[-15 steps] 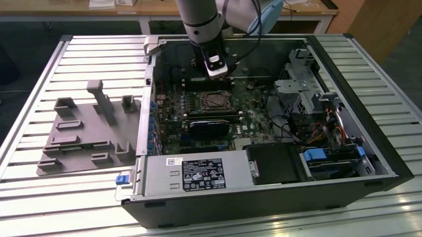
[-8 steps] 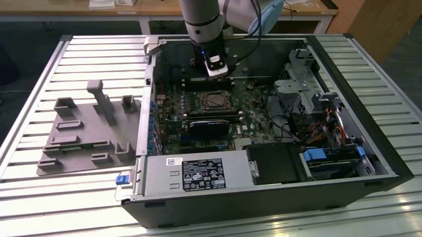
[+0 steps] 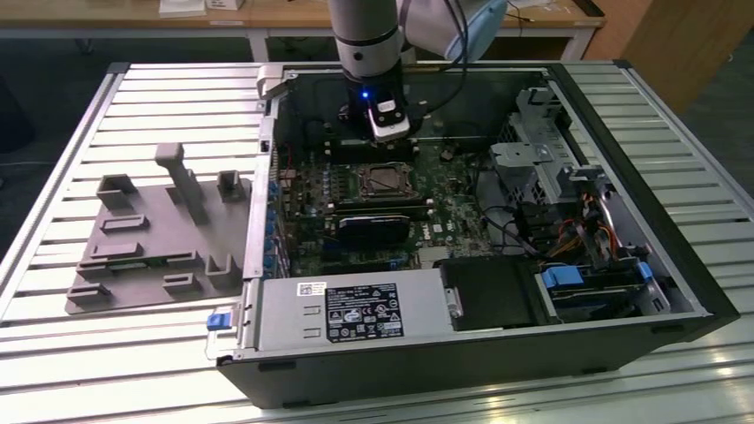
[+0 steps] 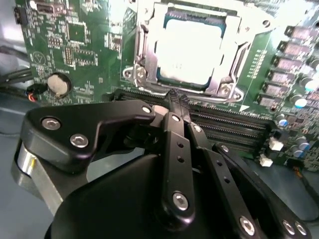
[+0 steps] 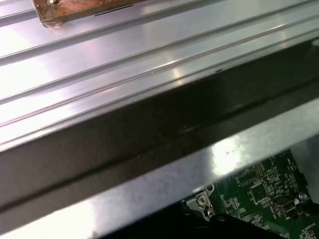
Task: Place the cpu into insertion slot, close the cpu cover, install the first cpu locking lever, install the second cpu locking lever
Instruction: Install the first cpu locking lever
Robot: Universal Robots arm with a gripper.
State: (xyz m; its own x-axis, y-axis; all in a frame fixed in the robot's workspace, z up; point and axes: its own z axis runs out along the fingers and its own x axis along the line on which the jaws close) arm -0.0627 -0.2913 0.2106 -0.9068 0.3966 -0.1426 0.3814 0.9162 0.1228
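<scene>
**CPU's sitting in the socket, gripper parked right beside it**

So in the second wrist view the cpu [image 4: 192, 50] is already down in the insertion slot [image 4: 149, 74], silver top facing up, and the cpu cover [image 4: 239, 37] frames it on all sides. Looks like the cover is folded down over the chip, but the glare is strong there so I wouldn't swear it's fully flat. The gripper [image 4: 174, 97] has its black fingers pressed together with nothing between them, and the tips sit at the socket's edge, right over the long memory slots [image 4: 234, 127] that run alongside it. Can't tell if the tips actually touch anything.

In the exterior view the arm [image 3: 365, 40] comes straight down into the open computer case [image 3: 659, 221], which lies on its side on a slatted metal table [image 3: 94, 132]. A grey plastic fixture [image 3: 154, 230] sits on the table off to the exterior view's left, right beside the case
</scene>
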